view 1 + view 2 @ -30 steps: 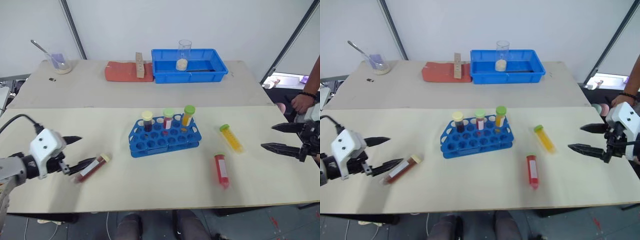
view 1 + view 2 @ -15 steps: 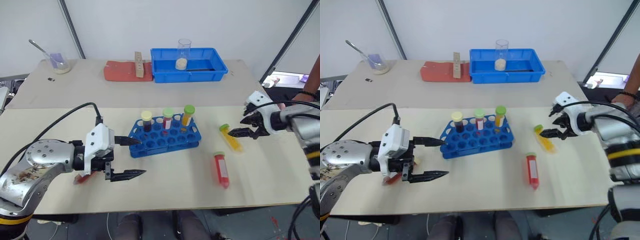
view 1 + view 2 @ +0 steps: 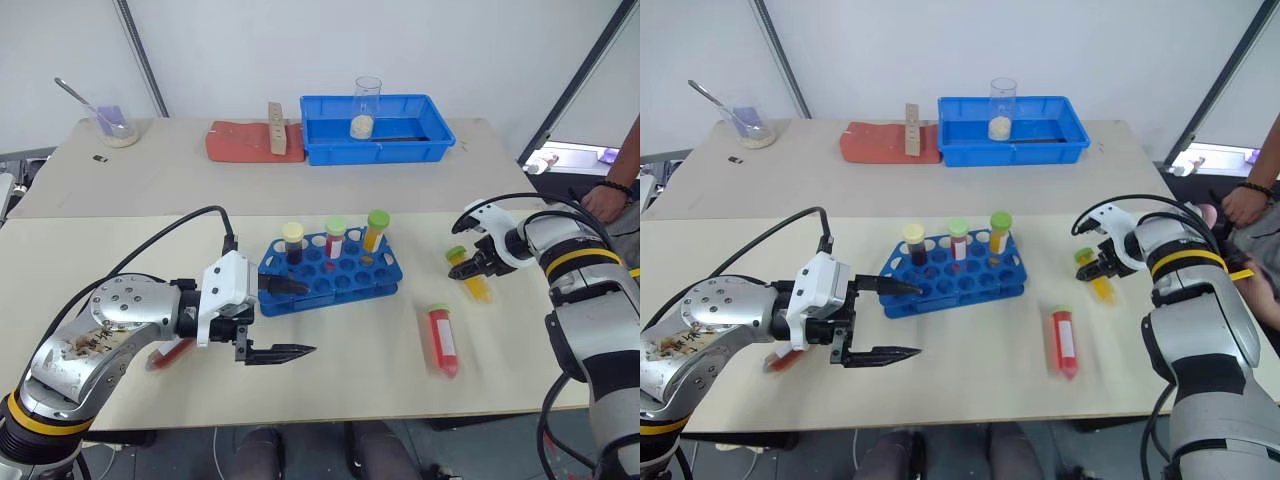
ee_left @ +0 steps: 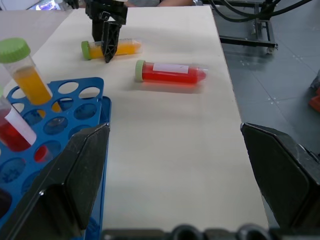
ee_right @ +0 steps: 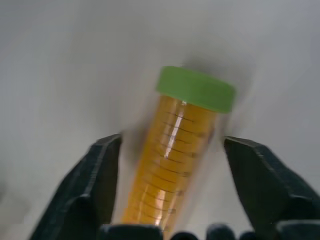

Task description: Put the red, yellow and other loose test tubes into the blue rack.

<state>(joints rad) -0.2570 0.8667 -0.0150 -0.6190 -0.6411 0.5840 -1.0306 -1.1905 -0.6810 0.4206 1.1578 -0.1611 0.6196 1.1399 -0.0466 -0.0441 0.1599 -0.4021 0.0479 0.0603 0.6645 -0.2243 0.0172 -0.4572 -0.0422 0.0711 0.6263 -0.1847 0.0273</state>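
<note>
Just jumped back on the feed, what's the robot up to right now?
The right claw is down over the yellow tube lying on the table, its fingers on either side with gaps showing, so no grip yet. The left claw hangs open beside the blue rack, which holds three tubes. The red tube lies loose, and a dark tube lies partly hidden under the left arm.
</note>
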